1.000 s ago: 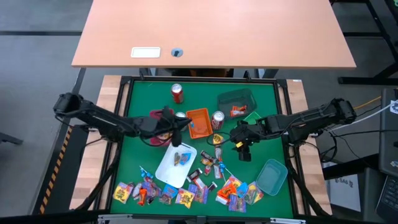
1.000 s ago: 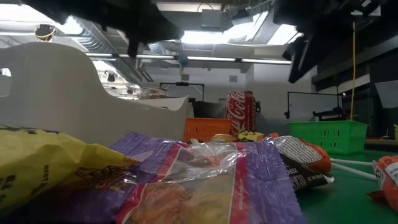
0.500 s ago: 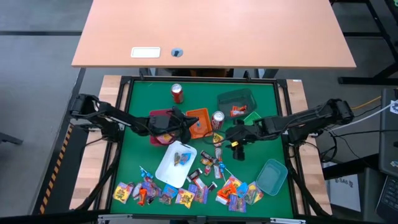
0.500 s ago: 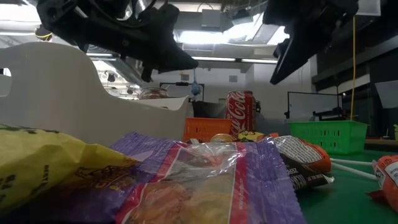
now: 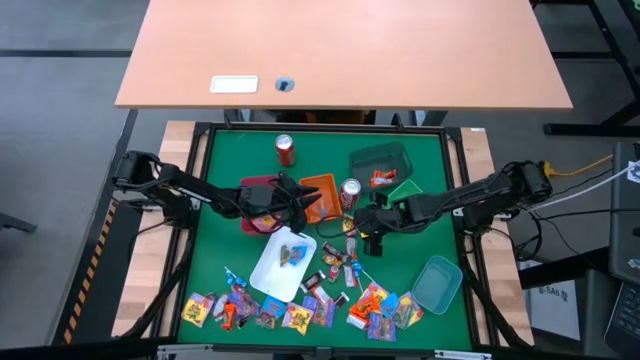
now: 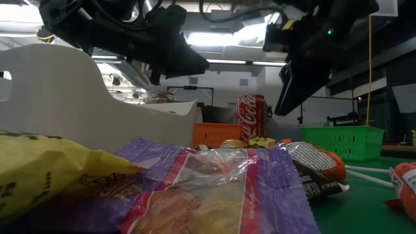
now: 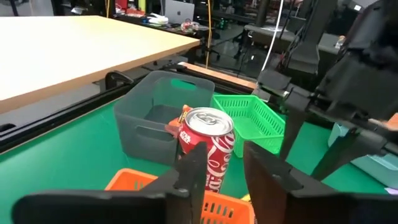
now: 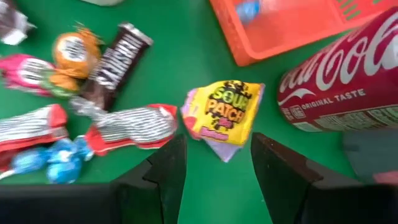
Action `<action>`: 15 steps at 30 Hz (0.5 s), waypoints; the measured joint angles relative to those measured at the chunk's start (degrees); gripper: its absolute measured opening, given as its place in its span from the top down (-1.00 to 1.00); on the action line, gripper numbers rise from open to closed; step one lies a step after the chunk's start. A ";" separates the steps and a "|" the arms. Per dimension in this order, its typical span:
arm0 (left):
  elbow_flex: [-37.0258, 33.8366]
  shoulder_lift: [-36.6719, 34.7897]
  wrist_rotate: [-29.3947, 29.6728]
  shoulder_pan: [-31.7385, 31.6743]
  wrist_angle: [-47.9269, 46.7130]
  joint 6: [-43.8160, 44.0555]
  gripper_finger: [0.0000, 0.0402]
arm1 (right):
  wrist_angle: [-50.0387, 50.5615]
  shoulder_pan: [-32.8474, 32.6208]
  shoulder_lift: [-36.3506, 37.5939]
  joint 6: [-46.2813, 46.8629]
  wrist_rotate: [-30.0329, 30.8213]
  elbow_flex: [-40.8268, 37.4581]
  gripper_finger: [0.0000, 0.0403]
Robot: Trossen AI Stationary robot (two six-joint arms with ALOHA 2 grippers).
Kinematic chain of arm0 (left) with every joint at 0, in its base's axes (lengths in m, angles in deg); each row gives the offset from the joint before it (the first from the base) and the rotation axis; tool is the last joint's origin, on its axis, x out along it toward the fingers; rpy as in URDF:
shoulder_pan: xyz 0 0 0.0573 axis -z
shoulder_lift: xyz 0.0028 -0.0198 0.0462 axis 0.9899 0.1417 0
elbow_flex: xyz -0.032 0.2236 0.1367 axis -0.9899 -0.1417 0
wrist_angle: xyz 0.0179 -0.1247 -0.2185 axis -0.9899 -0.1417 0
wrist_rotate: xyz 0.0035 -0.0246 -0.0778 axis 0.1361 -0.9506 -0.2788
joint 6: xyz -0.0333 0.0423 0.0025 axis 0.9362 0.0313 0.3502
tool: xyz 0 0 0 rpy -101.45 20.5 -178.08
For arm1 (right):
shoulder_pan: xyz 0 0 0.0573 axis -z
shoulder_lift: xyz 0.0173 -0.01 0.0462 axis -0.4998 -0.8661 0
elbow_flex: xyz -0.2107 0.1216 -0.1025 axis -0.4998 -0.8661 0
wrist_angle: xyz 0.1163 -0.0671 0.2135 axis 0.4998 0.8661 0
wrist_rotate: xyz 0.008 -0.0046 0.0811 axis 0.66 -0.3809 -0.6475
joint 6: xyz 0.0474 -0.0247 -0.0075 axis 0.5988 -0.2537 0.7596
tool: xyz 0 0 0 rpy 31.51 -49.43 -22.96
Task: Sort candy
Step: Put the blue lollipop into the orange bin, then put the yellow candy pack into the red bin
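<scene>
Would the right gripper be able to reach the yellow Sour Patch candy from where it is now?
Probably yes: the right gripper hangs open right over the yellow Sour Patch candy, nothing covering it, though the red can stands close beside.

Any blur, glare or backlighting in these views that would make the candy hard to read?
Low view: the near purple wrapper is soft and out of focus, and bright ceiling lights leave both arms as dark silhouettes. Right wrist view: slight motion blur, but the yellow Sour Patch pack stays legible. High view: even light, candy too small for labels.
</scene>
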 joint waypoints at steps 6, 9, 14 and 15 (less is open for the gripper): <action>0.00 0.00 0.02 0.02 -0.04 0.02 0.45 | -2.80 0.00 -3.68 -0.02 0.29 -0.02 0.12; 0.00 0.00 0.02 0.02 -0.04 0.02 0.46 | -3.94 0.00 -5.41 -0.02 0.27 -0.04 0.12; 0.00 0.00 0.04 0.02 -0.09 0.02 0.46 | -5.48 0.00 -8.30 -0.06 2.02 -0.04 0.12; 0.00 0.00 0.04 0.02 -0.07 0.02 0.46 | -5.44 0.00 -8.88 -0.08 2.59 -0.04 0.12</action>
